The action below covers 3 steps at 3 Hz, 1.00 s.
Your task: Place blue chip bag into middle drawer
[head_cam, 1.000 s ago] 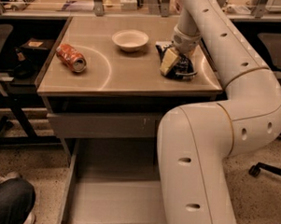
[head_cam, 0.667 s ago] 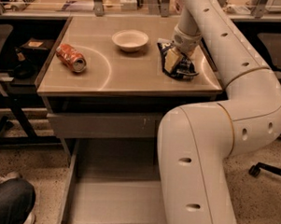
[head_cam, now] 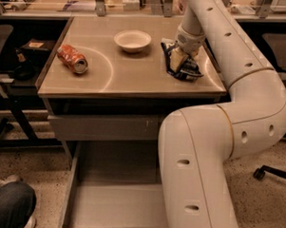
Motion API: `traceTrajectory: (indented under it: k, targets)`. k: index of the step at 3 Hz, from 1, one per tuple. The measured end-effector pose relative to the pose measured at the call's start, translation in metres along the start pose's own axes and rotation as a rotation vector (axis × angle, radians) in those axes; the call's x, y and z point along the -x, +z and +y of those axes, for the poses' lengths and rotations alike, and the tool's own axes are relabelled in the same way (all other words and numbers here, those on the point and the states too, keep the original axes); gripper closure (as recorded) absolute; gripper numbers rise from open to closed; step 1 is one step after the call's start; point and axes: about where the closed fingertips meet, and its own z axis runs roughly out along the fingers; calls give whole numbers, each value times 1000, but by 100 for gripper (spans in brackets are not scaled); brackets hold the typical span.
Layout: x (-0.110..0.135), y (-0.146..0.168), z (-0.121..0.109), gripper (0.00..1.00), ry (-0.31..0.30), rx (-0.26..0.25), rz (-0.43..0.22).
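Observation:
The blue chip bag (head_cam: pixel 184 68) is crinkled dark-blue foil with white patches. It lies on the right side of the tan table top (head_cam: pixel 130 72), to the right of the bowl. My gripper (head_cam: pixel 183 52) comes down from the arm right onto the bag's upper part and touches it. The middle drawer (head_cam: pixel 113 202) stands pulled out below the table, with its plain grey floor bare. My arm's big white link hides the drawer's right part.
A white bowl (head_cam: pixel 132 40) sits at the table's back centre. A crushed orange soda can (head_cam: pixel 72 58) lies at the left. A shut grey drawer front (head_cam: pixel 102 127) sits just under the table top. A chair wheel (head_cam: pixel 259 174) is at the right, and a person's knee (head_cam: pixel 6 206) is at the lower left.
My gripper has stayed on the bag. The bag's top edge has shifted a little up and to the right. Nothing else has moved.

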Motion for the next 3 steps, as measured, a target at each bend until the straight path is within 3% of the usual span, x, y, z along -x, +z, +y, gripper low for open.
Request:
traceTrajectory:
  k: [2,3]
  targets:
    - [-20,-33,-15,100,29,-50,-22]
    - [-83,-67,-10,100,30,-89,-11]
